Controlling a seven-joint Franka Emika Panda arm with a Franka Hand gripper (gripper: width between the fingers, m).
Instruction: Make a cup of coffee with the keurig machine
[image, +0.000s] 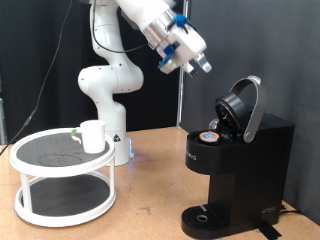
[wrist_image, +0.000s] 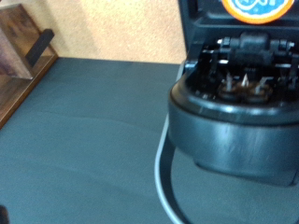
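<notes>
The keurig machine (image: 238, 165) stands at the exterior view's right with its hinged lid (image: 243, 107) raised. A pod with an orange and blue top (image: 209, 136) sits in the open chamber. My gripper (image: 202, 66) hangs in the air above and to the exterior view's left of the lid, touching nothing and holding nothing that shows. The wrist view looks down at the black underside of the raised lid (wrist_image: 234, 112), with the pod's orange top (wrist_image: 257, 7) at the picture's edge; my fingers do not show there. The white cup (image: 92, 135) stands on a round rack at the exterior view's left.
The white two-tier round rack (image: 62, 175) with dark mesh shelves stands on the wooden table. The arm's white base (image: 105, 95) is behind it. A black curtain closes the back. A light grey pole (image: 181, 95) stands behind the machine.
</notes>
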